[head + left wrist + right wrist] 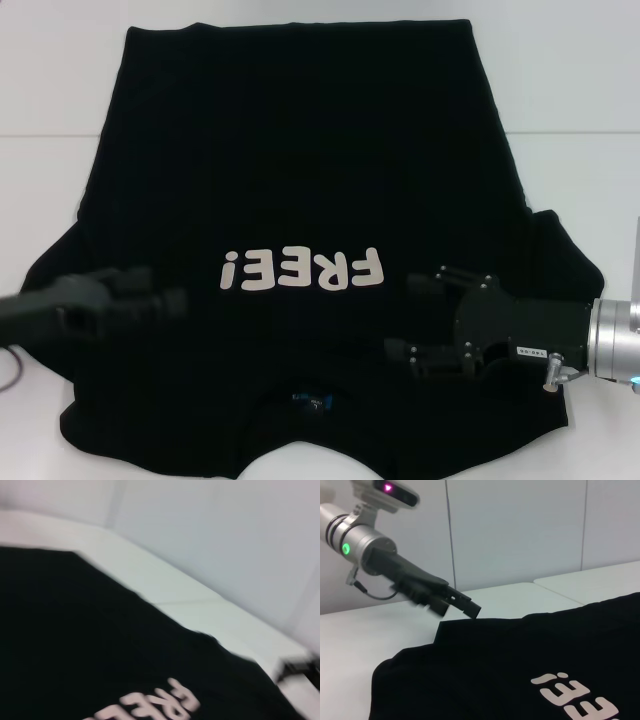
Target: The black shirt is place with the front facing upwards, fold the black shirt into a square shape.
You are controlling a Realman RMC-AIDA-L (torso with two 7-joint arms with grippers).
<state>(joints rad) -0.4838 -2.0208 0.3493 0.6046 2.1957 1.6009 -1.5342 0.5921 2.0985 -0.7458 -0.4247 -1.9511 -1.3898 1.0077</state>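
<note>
Black shirt [300,180] lies flat, right pincer [415,318] spread over it, left pincer also open.

White table [60,90]; pale panelled wall [520,530] behind it.

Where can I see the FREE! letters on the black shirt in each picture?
Head view: the FREE! letters sit mid-picture, upside down, between the left gripper and right gripper.
Left wrist view: only some letters show, at the lower edge.
Right wrist view: some letters show, at the lower right corner.
Shared landmark: the black shirt on the white table.
</note>
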